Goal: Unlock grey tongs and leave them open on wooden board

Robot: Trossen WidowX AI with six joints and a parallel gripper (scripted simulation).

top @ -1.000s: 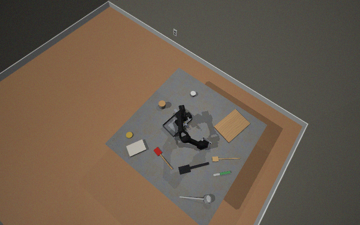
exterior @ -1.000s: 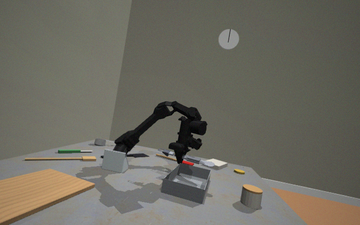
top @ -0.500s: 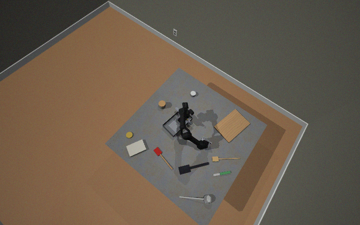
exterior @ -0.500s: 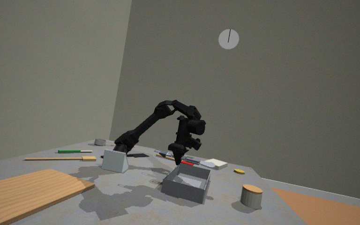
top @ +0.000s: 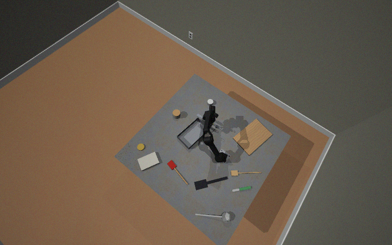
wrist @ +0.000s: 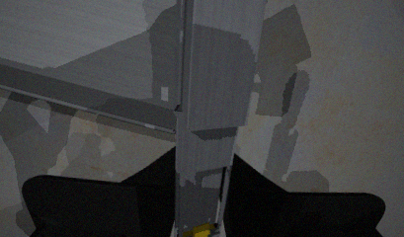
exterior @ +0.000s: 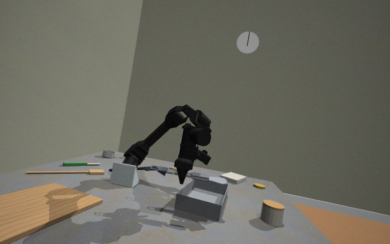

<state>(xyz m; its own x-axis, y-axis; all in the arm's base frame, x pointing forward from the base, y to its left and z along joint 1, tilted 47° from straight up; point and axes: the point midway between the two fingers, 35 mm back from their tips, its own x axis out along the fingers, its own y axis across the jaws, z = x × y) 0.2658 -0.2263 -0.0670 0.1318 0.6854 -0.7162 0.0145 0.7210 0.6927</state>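
From the top, a grey mottled work surface [top: 167,181] sits on a brown floor edged by a pale baseboard; the black arm's gripper [top: 212,119] hangs beside the open grey roasting tin [top: 189,132], well apart from the light wooden board [top: 252,136]. From outside, olive walls carry a round clock [exterior: 247,42]. At the wrist, narrowly parted fingers clamp the long grey tongs [wrist: 208,118], which extend away from the camera above the tin's corner.
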